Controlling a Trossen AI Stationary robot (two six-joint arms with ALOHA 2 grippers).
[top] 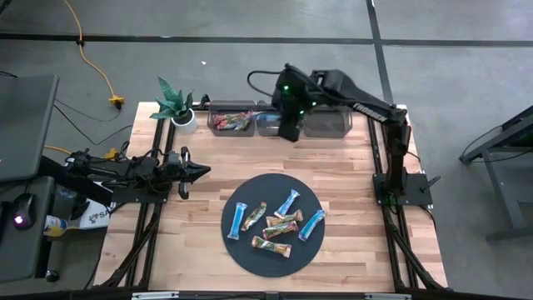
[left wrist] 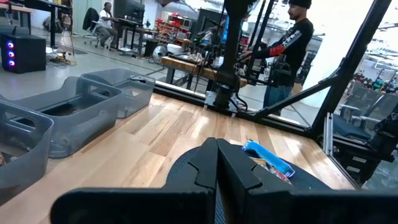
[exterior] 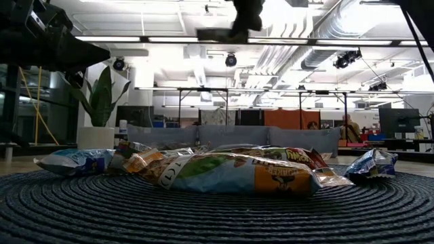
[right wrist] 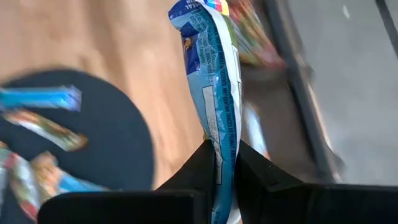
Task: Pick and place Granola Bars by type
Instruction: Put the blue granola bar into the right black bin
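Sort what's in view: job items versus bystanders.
Job: granola bars on the dark round mat; light blue bar held by right tool; clear bins.
Bystanders: potted plant; waiting left tool; person.

Both arms are built of black, matte links with rounded joint housings. The right arm [top: 350, 96] has a long straight link with a strip of small pale lettering along its side, too small to read, and a few green indicator lights glowing on the housing near its wrist. A black cable loops out from that wrist housing. The left arm [top: 125, 171] is black too, with bundled cables running along its links and angular brackets near its base. Each gripper has two dark, flat, wedge-shaped fingers [right wrist: 199, 168] with smooth plastic faces, mounted on a broad black crossbar seen in the wrist views.
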